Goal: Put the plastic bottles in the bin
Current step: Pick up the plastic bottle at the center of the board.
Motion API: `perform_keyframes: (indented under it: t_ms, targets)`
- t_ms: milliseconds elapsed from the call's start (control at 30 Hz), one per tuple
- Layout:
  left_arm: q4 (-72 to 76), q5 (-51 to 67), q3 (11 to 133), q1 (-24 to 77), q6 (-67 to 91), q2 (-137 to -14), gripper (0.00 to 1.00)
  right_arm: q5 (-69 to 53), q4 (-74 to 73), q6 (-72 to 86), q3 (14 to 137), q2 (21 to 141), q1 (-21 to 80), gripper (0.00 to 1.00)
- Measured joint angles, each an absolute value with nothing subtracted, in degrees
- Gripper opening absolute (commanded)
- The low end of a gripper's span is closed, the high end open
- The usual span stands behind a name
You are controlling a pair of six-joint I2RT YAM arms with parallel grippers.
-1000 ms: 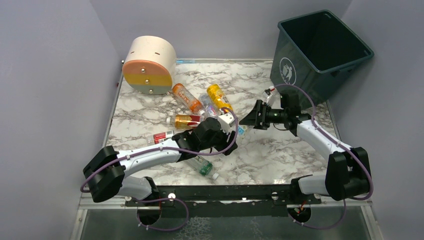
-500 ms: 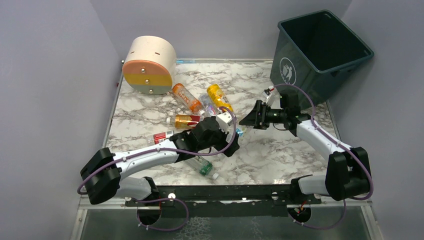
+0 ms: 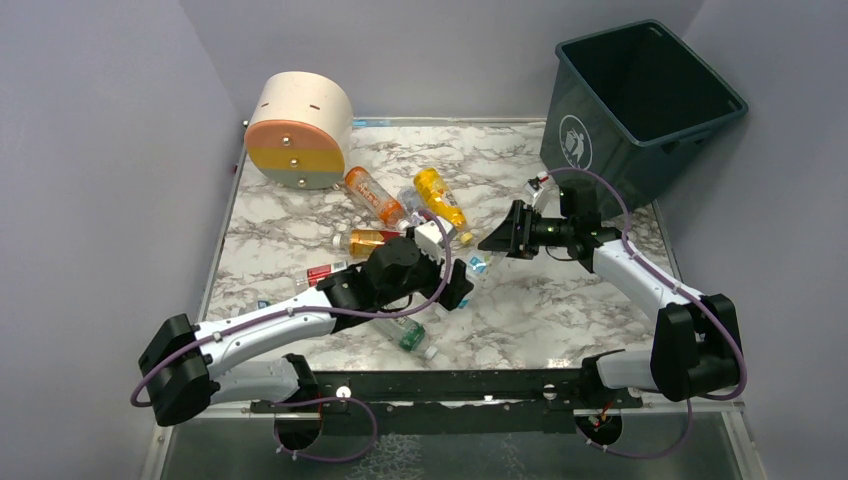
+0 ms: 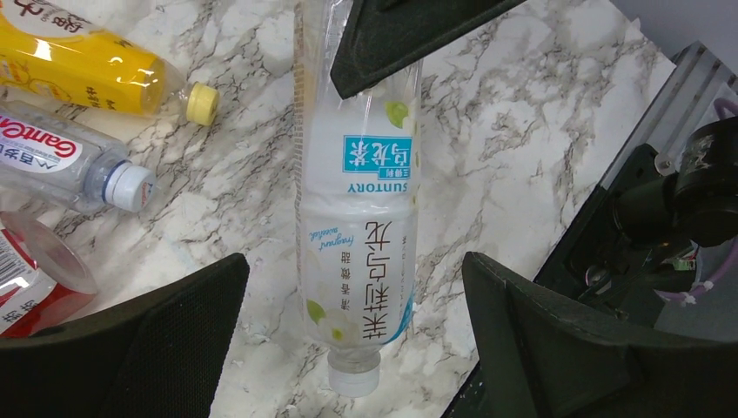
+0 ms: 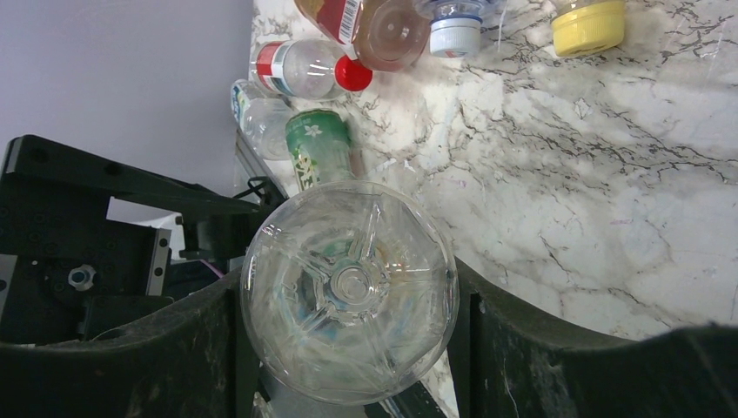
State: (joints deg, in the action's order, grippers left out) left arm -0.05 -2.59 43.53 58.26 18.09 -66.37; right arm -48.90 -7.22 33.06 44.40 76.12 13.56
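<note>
You can count one bin [image 3: 600, 150], one cream cylinder [image 3: 298, 120], four clear bottles [image 4: 357, 200], one orange bottle [image 3: 373, 194], one yellow bottle [image 3: 441, 197], one amber bottle [image 3: 362, 240] and one green bottle [image 3: 408, 333], eight bottles in all.

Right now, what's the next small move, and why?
Probably back the left gripper away: its jaws stand wide open either side of the clear bottle, and the right gripper grips that bottle's base end. Once clear, the right can carry it to the bin.
</note>
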Motion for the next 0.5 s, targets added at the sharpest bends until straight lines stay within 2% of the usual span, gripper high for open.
perform_keyframes:
  t_ms: [500]
  targets:
    - [-0.01, -5.63, 41.78, 58.26, 19.70, -57.87, 0.99, -48.82, -7.29, 33.12, 44.49, 75.00, 13.56, 0.64]
